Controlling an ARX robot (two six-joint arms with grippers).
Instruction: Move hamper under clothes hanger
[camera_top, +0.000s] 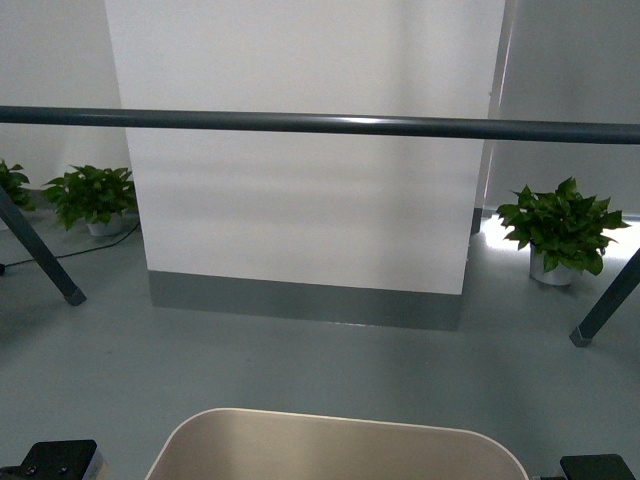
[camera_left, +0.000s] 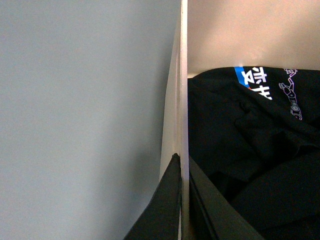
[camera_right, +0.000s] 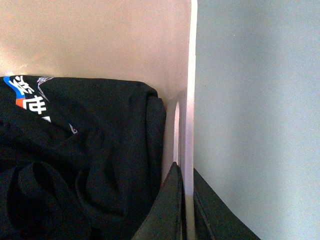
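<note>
Hamper (camera_top: 335, 440): on the floor (camera_top: 300, 365) right in front of you, with a black garment (camera_left: 250, 150) inside.
Left fingers (camera_left: 162, 210): clamped across the hamper's left wall, one inside, one outside.
Right fingers (camera_right: 167, 205): pinching the right wall likewise.
Clothes hanger (camera_top: 320, 123): its rail crosses ahead of you, a slanted leg on either side.
Beyond: a white pillar (camera_top: 300, 200) with potted plants (camera_top: 95, 195) flanking it.

Edges crop the hamper (camera_top: 338, 432) and clothes hanger (camera_top: 320, 123) — legs mostly unseen
</note>
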